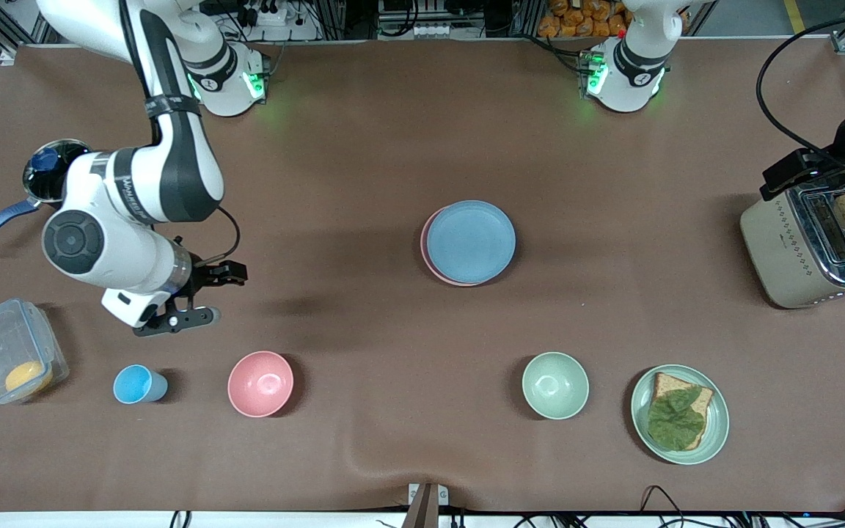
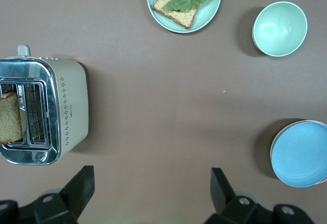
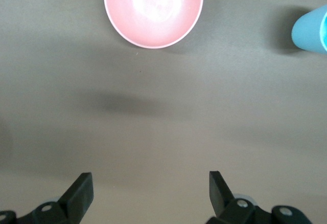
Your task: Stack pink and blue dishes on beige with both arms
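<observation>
The pastel blue plate (image 1: 471, 241) lies on top of the pink plate (image 1: 427, 254) in the middle of the table, and only a pink crescent shows. No beige plate is visible; it may be hidden under that stack. My right gripper (image 1: 199, 297) hangs open and empty over bare cloth, near the pink bowl (image 1: 260, 383); in its own view the right gripper (image 3: 150, 185) frames only tablecloth. My left gripper (image 2: 152, 183) is open and empty over bare cloth between the toaster (image 2: 43, 110) and the blue plate (image 2: 301, 153).
Along the front edge stand a clear box (image 1: 12, 359) with an orange item, a small blue cup (image 1: 136, 384), the pink bowl, a green bowl (image 1: 555, 385) and a green plate (image 1: 679, 413) with bread and lettuce. The toaster (image 1: 811, 246) holds bread. A pot (image 1: 48, 172) sits by the right arm.
</observation>
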### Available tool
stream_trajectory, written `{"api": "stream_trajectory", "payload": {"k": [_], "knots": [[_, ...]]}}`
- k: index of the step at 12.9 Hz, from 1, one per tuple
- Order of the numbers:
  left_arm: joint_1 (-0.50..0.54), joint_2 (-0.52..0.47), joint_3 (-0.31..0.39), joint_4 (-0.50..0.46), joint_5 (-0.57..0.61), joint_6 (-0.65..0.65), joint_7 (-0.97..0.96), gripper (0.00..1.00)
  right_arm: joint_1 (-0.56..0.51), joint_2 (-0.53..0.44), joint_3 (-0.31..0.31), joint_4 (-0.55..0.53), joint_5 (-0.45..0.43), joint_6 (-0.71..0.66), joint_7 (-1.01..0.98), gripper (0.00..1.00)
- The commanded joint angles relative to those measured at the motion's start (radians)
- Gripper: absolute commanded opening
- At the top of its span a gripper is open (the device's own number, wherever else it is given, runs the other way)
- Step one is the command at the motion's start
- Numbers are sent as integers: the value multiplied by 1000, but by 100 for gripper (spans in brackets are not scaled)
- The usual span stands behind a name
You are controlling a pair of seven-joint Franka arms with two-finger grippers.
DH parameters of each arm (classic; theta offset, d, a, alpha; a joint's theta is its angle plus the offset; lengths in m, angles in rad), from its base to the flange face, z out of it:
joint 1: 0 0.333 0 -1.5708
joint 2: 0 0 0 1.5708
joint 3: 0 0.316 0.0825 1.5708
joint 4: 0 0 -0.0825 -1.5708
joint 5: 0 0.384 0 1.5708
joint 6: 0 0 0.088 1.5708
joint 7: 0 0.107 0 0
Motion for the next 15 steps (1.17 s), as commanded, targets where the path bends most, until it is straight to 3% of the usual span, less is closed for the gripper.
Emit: {"api": "stream_trajectory", "payload": {"k": [1,5,8,15], "knots": [[-20,-14,16,5,-12,15,20,100,-31,-47,1,-18,-17,5,-5,100],[-154,6,136,10,-9,13,28,100,-62,-105,-18,-18,-21,-50,-31,100],[-151,34,137,66,-12,1,108,100,-62,-155,-48,-16,-23,-124,-65,100],[-154,38,140,73,-12,-43,111,100,-59,-225,-70,22,-58,-221,-59,100]]}}
